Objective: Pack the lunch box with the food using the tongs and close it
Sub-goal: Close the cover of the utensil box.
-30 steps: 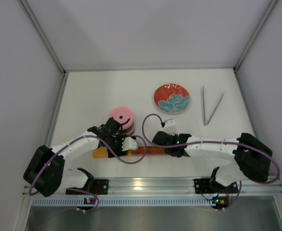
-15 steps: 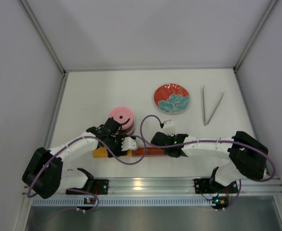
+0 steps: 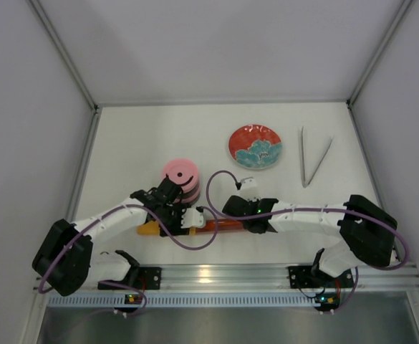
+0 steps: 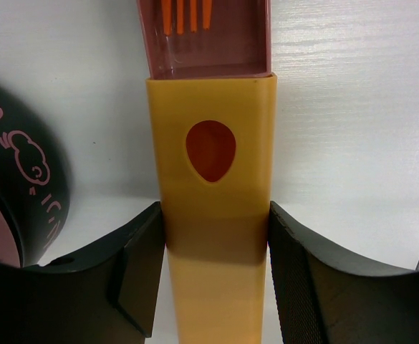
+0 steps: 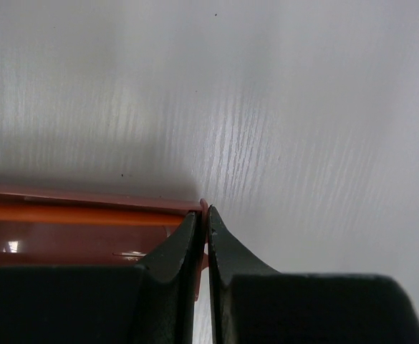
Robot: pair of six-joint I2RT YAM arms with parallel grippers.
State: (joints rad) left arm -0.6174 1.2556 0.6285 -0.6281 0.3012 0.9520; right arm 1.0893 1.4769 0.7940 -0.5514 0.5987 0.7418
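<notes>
The lunch box point(image 3: 181, 177) is a stack topped by a pink lid, just behind my left gripper; its dark side band point(image 4: 31, 188) fills the left of the left wrist view. The tongs point(image 3: 314, 159) lie in a narrow V at the right, far from both grippers. No food shows. My left gripper point(image 3: 182, 221) point(image 4: 215, 215) is shut on a flat yellow-orange sleeve point(image 4: 213, 107). A dark-red tray point(image 3: 220, 224) point(image 5: 66, 229) reaches into that sleeve. My right gripper point(image 3: 252, 224) point(image 5: 208, 215) is shut on the tray's thin end wall.
A red-and-blue patterned plate point(image 3: 255, 146) sits at the back centre. An orange fork point(image 4: 188, 14) lies inside the dark-red tray. Grey walls enclose the white table point(image 3: 137, 136) on three sides, and both arms' purple cables loop over the tray area.
The right arm has edged slightly left, its gripper staying shut on the tray's end. The left gripper keeps its hold on the sleeve, barely shifted.
</notes>
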